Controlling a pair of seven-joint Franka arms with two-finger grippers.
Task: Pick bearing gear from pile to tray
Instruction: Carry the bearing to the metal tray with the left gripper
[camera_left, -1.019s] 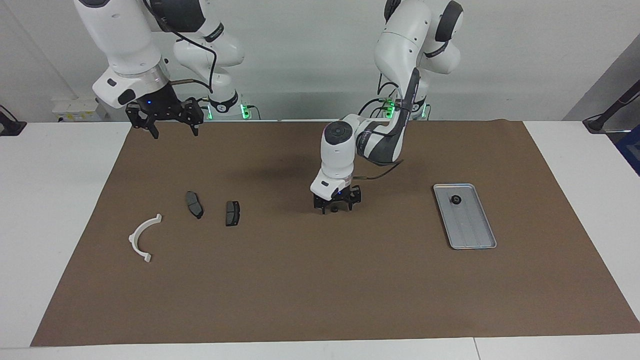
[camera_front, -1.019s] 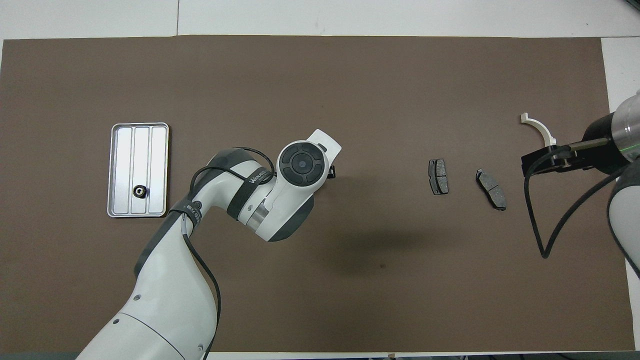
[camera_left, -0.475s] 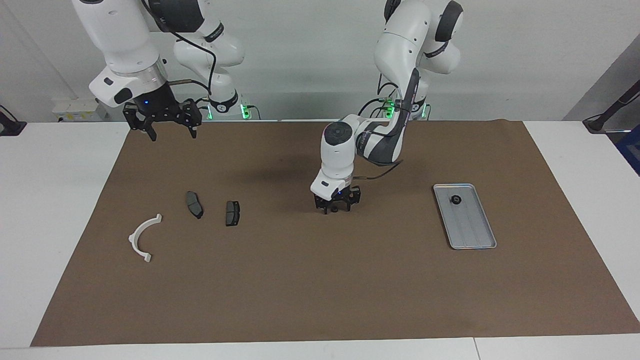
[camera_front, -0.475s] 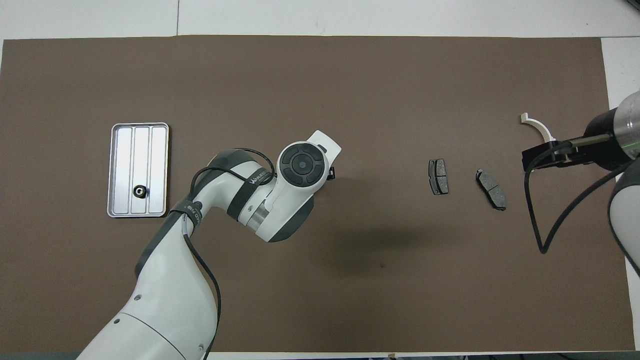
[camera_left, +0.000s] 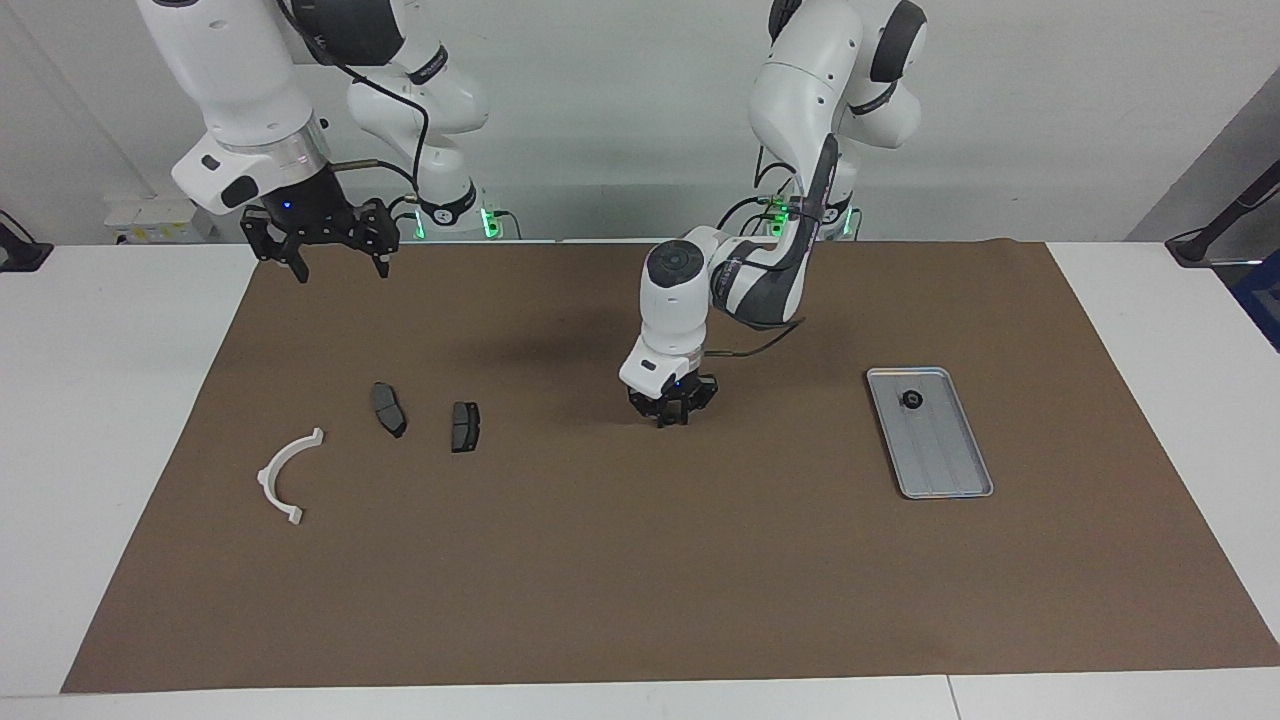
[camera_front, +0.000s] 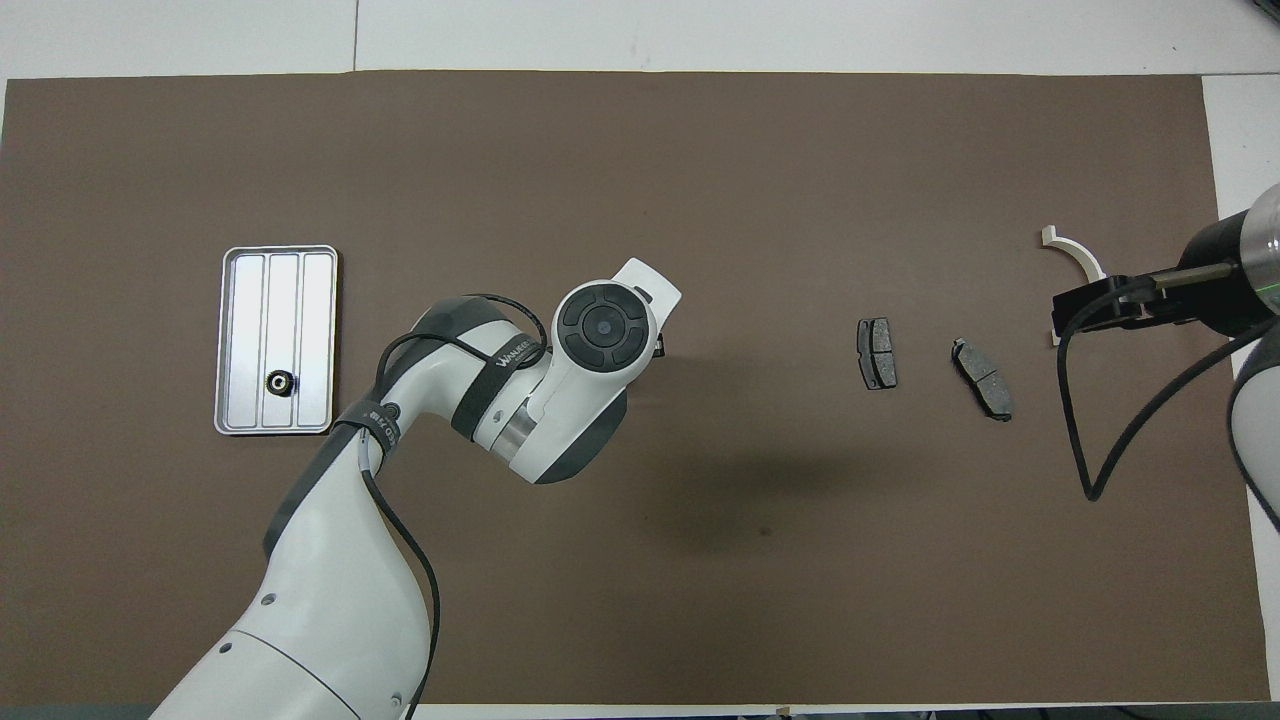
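Note:
Low on the brown mat (camera_left: 640, 560), at its middle, my left gripper (camera_left: 672, 416) has its fingertips shut on a tiny black bearing gear that barely shows between them. In the overhead view the left arm's wrist (camera_front: 600, 325) hides that gripper. Another bearing gear (camera_left: 911, 399) (camera_front: 279, 381) lies in the silver tray (camera_left: 940, 455) (camera_front: 282, 290) toward the left arm's end. The pile lies toward the right arm's end: a white arc (camera_left: 283, 470) (camera_front: 1075, 250) and two dark brake pads (camera_left: 388, 408) (camera_left: 465, 426). My right gripper (camera_left: 318, 262) hangs open and empty high over the mat, near the white arc.
The brown mat covers most of the white table (camera_left: 100, 400). A black cable (camera_front: 1090, 440) loops down from the right arm's wrist. The brake pads (camera_front: 877, 352) (camera_front: 982, 378) lie side by side between the left gripper and the white arc.
The left gripper's fingers have closed together on the small black piece on the mat. The right gripper has drifted slightly toward its own end of the table.

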